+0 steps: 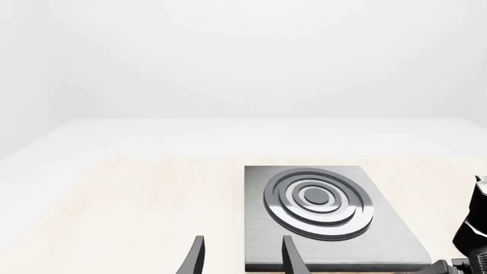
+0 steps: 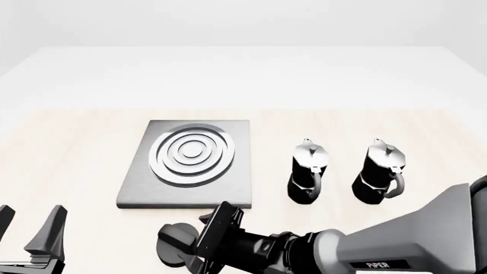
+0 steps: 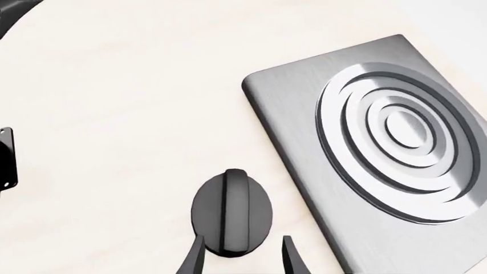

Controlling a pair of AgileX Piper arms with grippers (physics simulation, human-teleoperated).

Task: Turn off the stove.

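My right gripper [image 3: 242,257] hung with jaws apart around the near end of the knob [image 3: 230,212], which sat at the stove's [image 2: 190,160] six o'clock; my left gripper [image 2: 29,225] idled parted at eight.

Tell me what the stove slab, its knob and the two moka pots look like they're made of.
Stove slab: looks like brushed grey metal, with fine streaks and polished silver burner rings.
Knob: smooth black, with a soft sheen on its raised bar; plastic or coated metal, hard to say.
Moka pots: glossy black bodies and handles, shiny silver tops, probably painted and polished metal.
As simulator renders, these are appearances only.
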